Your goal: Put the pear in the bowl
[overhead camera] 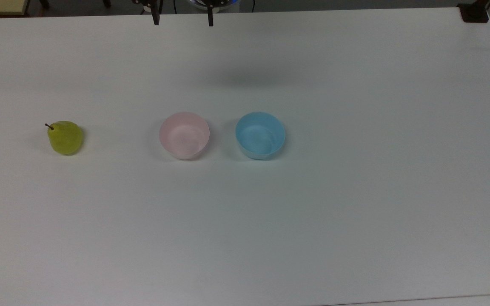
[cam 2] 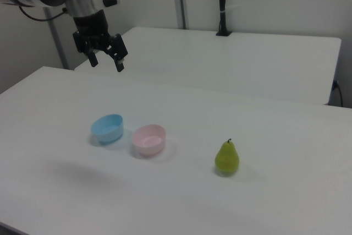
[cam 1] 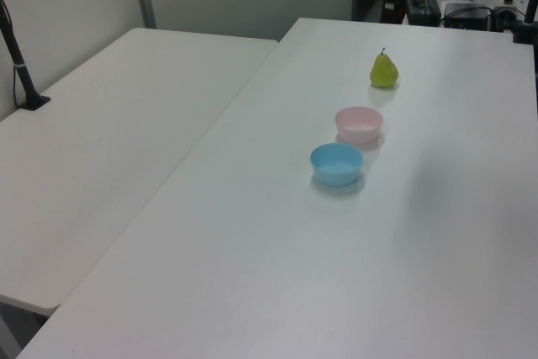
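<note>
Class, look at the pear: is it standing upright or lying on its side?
Upright. In the right view the pear stands on its broad base on the white table, stem pointing up; the left view shows the same.

Three things are set in a row on the table (overhead camera: 355, 212); in the top view the pear (overhead camera: 65, 137) is placed at the left, well apart from the bowl (overhead camera: 184, 135); a second bowl (overhead camera: 260, 135) is set just beside it on the right; the gripper (cam 2: 106, 58) is held high above the table, fingers apart.
</note>
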